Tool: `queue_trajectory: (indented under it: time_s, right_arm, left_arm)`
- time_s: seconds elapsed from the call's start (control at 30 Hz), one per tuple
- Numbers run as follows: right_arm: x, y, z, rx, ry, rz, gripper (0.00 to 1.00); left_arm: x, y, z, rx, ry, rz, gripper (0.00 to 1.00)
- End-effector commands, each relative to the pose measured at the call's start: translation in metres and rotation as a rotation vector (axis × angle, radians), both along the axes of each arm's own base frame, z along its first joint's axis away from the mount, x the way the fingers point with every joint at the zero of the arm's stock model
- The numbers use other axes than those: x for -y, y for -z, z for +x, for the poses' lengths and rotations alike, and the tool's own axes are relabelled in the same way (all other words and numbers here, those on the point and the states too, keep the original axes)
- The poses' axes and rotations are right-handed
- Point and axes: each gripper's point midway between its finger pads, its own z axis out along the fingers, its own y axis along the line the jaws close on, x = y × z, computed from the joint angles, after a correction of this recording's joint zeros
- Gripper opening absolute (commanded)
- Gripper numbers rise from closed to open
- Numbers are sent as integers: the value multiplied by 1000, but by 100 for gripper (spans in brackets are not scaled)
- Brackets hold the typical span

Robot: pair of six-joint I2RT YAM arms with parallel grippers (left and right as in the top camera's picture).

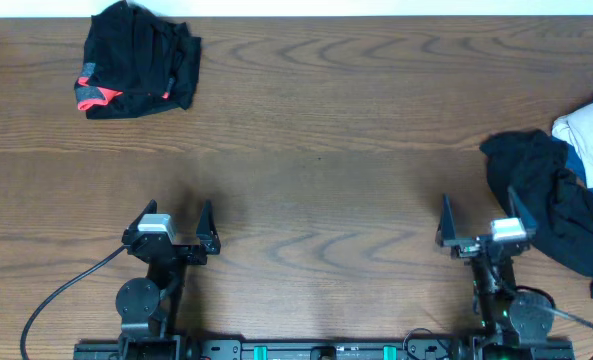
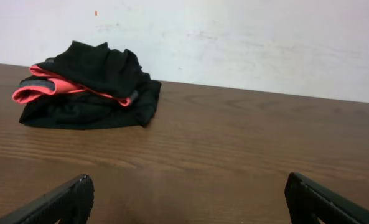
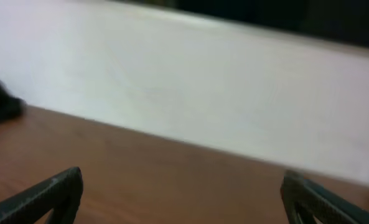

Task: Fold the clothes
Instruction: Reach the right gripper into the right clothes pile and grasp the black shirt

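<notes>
A folded black garment with coral-red trim (image 1: pixel 136 60) lies at the far left of the table; it also shows in the left wrist view (image 2: pixel 88 87). A crumpled long black garment with a small white logo (image 1: pixel 551 205) lies at the right edge, just right of my right gripper. My left gripper (image 1: pixel 179 218) is open and empty near the front left, its fingertips (image 2: pixel 187 196) spread over bare wood. My right gripper (image 1: pixel 479 220) is open and empty at the front right, its fingers (image 3: pixel 181 196) wide apart. The right wrist view is blurred.
A white and blue cloth (image 1: pixel 591 135) lies at the far right edge, partly on the black garment. A pale wall (image 2: pixel 234 37) runs behind the table's far edge. The wooden table (image 1: pixel 316 150) spans the view.
</notes>
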Motion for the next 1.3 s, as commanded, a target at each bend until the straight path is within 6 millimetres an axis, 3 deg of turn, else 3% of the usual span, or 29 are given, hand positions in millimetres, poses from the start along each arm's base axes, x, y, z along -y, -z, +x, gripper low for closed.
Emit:
queue_trajectory:
  time_s: [0.0, 0.1, 0.33, 0.43, 0.6, 0.67, 0.73, 0.83, 0.9, 1.1, 1.27]
  right_arm:
    - [-26, -8, -9, 39, -161, -15, 99]
    - [-30, -22, -13, 100, -181, -21, 99]
    - [-58, -50, -37, 229, -353, -83, 99]
    - [-56, -69, -42, 268, -339, -80, 99]
    - [-34, -119, -41, 279, -199, -57, 99]
    - [-26, -126, -30, 205, -139, -82, 99]
    - [-4, -123, -10, 66, -11, -79, 99]
    - [41, -106, 21, -176, 239, -57, 99]
    - [61, -96, 38, -324, 337, -67, 99]
    - [102, -79, 101, -618, 385, -33, 99]
    - [129, -50, 142, -808, 333, 44, 99]
  left_arm:
    - [3, 15, -1, -47, 17, -10, 98]
    - [3, 15, -1, -47, 17, -10, 98]
    - [3, 15, -1, -47, 17, -10, 98]
    - [3, 15, -1, -47, 17, -10, 98]
    - [3, 15, -1, -47, 17, -10, 98]
    - [3, 15, -1, -47, 17, -10, 98]
    - [3, 15, -1, -47, 17, -10, 98]
    - [3, 15, -1, -47, 17, -10, 98]
    - [3, 15, -1, -47, 17, -10, 98]
    - [3, 15, -1, -47, 17, -10, 98]
    - [3, 15, -1, -47, 17, -10, 98]
